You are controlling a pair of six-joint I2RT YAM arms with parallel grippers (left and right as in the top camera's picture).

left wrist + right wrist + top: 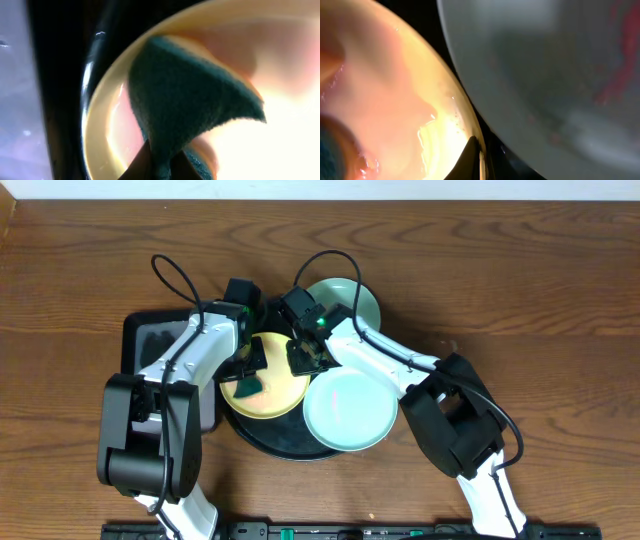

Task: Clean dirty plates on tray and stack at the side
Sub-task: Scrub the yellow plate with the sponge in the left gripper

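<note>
The pale yellow plate [275, 393] lies on the round black tray [285, 447]. My left gripper [248, 370] is shut on the teal sponge [247, 386] and presses it onto the yellow plate [107, 150]; the sponge [190, 100] fills the left wrist view. My right gripper [305, 355] is shut on the yellow plate's rim [479, 150]. One mint-blue plate [348, 410] lies on the tray's right side and shows in the right wrist view [545, 75]. The other mint-blue plate [352, 298] lies on the tray's back right part.
A smaller black rectangular tray [140, 340] lies left of the round tray, partly under my left arm. Wooden table [540, 310] extends to the right and back.
</note>
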